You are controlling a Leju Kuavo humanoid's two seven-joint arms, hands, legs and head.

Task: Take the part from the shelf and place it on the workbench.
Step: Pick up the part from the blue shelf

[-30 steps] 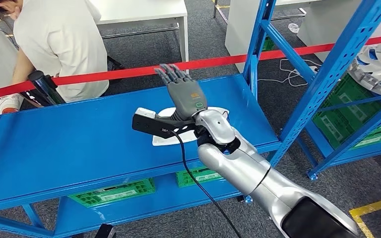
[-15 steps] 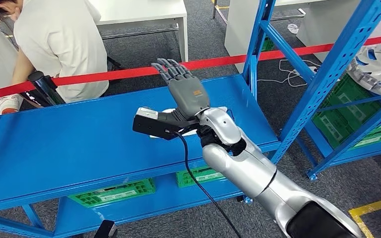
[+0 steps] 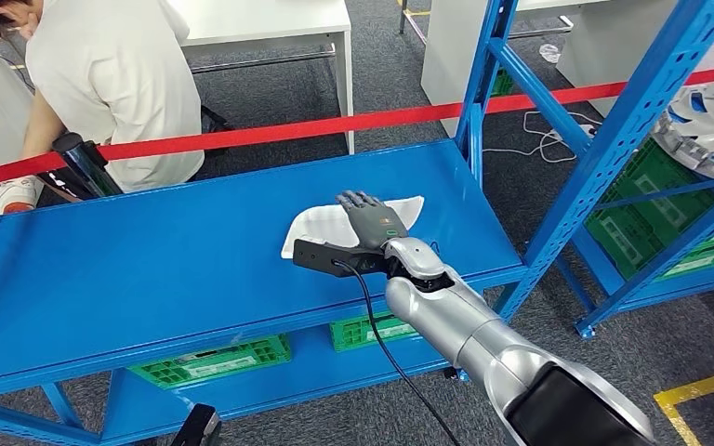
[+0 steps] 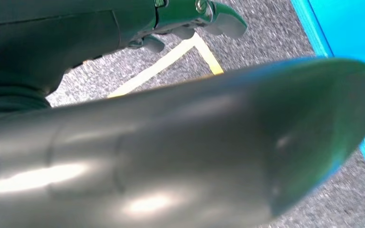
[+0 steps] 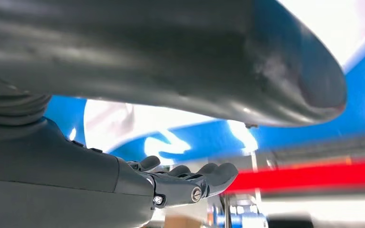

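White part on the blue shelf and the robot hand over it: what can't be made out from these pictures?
- Head view: whether the right robot hand touches the white part; the hand covers its middle.
- Right wrist view: the part is overexposed and blurred, with the thumb across it.
- Left wrist view: the left robot hand's grip state; its thumb blocks most of the picture.
- Head view: the white wheel-like parts are cut by the edge.

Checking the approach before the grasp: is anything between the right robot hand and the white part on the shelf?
Nothing visible: the right robot hand sits directly over the white part on the blue shelf.
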